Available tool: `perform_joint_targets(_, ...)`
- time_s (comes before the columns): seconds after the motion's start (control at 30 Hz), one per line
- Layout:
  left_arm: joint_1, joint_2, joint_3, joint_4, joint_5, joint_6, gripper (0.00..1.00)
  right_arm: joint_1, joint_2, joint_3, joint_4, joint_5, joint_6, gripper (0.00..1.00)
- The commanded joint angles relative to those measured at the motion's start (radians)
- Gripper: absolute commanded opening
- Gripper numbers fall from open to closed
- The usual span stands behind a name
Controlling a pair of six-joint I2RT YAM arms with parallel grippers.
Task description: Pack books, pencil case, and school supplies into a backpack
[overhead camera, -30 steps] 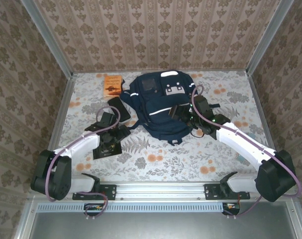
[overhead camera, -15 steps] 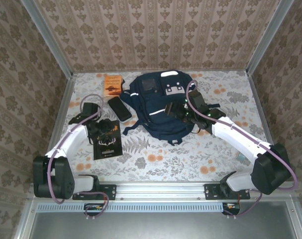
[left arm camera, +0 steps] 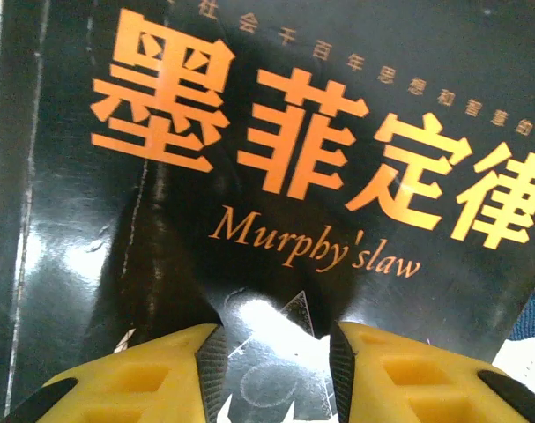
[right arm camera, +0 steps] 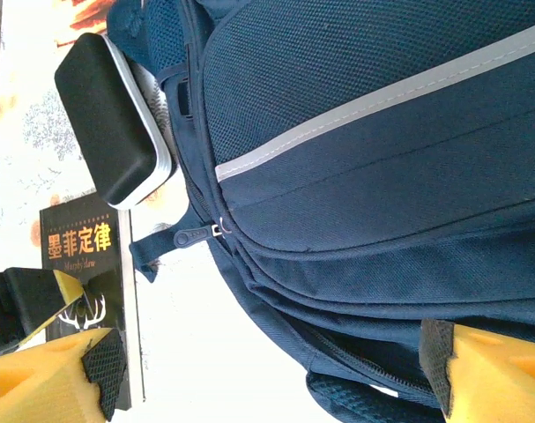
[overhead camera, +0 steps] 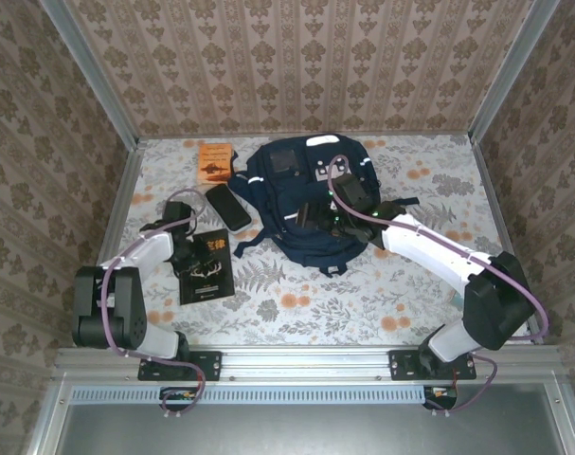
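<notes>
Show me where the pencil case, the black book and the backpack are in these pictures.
pencil case [right arm camera: 104, 115]: right wrist view, middle of its black lid.
black book [left arm camera: 293, 132]: left wrist view, front cover, on the gold title.
backpack [overhead camera: 301, 239]: top view, navy front panel, lower part.

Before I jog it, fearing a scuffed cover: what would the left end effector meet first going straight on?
Most likely the black book, its cover directly ahead of the left end effector; how near is unclear.

Glossy black book [left arm camera: 276, 132], woven-cloth backpack [right arm camera: 382, 115]
</notes>
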Motion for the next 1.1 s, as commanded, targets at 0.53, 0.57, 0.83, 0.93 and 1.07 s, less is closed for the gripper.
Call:
perform_joint_targets(0.53, -0.111, -0.164, -0.016, -0.153, 0.112, -0.013, 0.47, 0.282, 0.348, 0.283, -0.130, 0.039, -0.122, 0.57)
perform_joint_targets(0.57, -0.091, -0.172, -0.009, -0.159, 0.116, -0.004, 0.48, 0.295, 0.370, 0.300, -0.140, 0.041, -0.128, 0.56)
perform_joint_targets(0.83, 0.089, -0.185, -0.063, -0.148, 0.151, 0.042, 0.59, 0.372, 0.549, 0.453, -0.224, 0.056, -0.140, 0.51)
perform_joint_targets(0.93, 0.115, -0.185, -0.087, -0.126, 0.173, 0.031, 0.63, 0.372, 0.598, 0.498, -0.242, 0.051, -0.146, 0.47)
perform_joint_targets(1.07, 0.120, -0.174, -0.116, -0.092, 0.184, 0.012, 0.65, 0.372, 0.663, 0.565, -0.276, 0.020, -0.170, 0.39)
